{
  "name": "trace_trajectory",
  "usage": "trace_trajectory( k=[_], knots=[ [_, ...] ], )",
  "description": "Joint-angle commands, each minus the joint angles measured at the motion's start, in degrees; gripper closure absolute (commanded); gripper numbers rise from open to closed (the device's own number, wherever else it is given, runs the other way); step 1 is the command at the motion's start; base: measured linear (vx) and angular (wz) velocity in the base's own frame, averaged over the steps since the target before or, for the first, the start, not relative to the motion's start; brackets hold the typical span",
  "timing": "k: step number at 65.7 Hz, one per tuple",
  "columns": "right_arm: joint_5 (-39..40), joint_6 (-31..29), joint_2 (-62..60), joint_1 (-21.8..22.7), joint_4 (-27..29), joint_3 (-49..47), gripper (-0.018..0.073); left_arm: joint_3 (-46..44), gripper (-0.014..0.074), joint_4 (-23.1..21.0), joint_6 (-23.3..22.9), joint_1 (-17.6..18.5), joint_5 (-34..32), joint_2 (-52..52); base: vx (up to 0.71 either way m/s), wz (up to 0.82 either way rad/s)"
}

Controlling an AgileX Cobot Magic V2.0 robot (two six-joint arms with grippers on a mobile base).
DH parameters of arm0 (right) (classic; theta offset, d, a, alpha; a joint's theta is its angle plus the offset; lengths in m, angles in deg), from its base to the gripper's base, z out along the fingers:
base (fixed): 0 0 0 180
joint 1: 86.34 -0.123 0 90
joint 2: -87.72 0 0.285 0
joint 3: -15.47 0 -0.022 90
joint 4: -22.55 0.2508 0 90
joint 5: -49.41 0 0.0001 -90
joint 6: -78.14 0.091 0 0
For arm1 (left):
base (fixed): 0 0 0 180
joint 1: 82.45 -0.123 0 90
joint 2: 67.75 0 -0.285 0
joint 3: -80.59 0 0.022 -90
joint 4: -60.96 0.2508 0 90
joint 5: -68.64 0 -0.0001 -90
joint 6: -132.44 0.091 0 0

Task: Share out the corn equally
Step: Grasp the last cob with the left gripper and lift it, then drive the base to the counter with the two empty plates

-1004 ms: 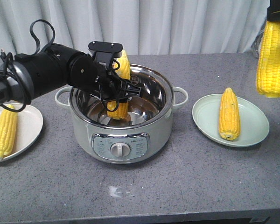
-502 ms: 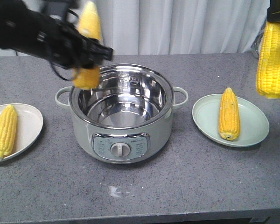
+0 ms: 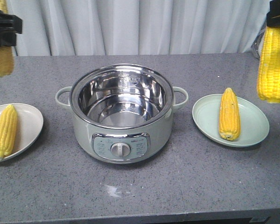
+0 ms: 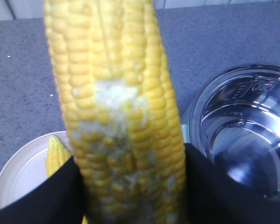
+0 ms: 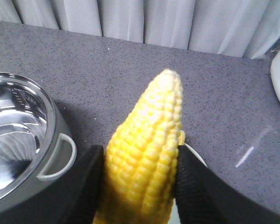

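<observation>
Two corn cobs hang in the air. My left gripper (image 3: 1, 31) at the top left is shut on one cob (image 3: 1, 61), above the white plate (image 3: 30, 122) where another cob (image 3: 3, 131) lies. In the left wrist view the held cob (image 4: 116, 107) fills the frame between the black fingers (image 4: 32, 198). My right gripper (image 3: 278, 19) is shut on a cob (image 3: 273, 65) high at the right edge, above the pale green plate (image 3: 252, 122) with its own cob (image 3: 229, 113). In the right wrist view that held cob (image 5: 147, 149) sits between the ridged pads (image 5: 200, 186).
A steel electric pot (image 3: 121, 140) with side handles and a front dial stands mid-table with nothing inside; it also shows as the pot (image 4: 245, 135) and the pot (image 5: 18, 135). Grey curtains hang behind the grey table (image 3: 200, 186).
My left arm lifted its cob out of the pot and carried it up and left, over the white plate. The right gripper and its cob have stayed put.
</observation>
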Motion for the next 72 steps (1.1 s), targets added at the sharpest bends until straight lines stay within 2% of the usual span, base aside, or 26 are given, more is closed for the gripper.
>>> trace_trajectory(
  k=[1,72],
  knots=[
    [3.45,-0.05,-1.54,0.28,0.37,-1.55,0.0440,-1.94,0.0593,1.50,-0.36,-0.05,-1.05,-3.20,0.00,0.00],
    [3.37,-0.10,-1.54,0.28,0.37,-1.55,0.0440,-1.94,0.0593,1.33,-0.41,-0.05,0.15,-4.50,0.00,0.00]
  ],
)
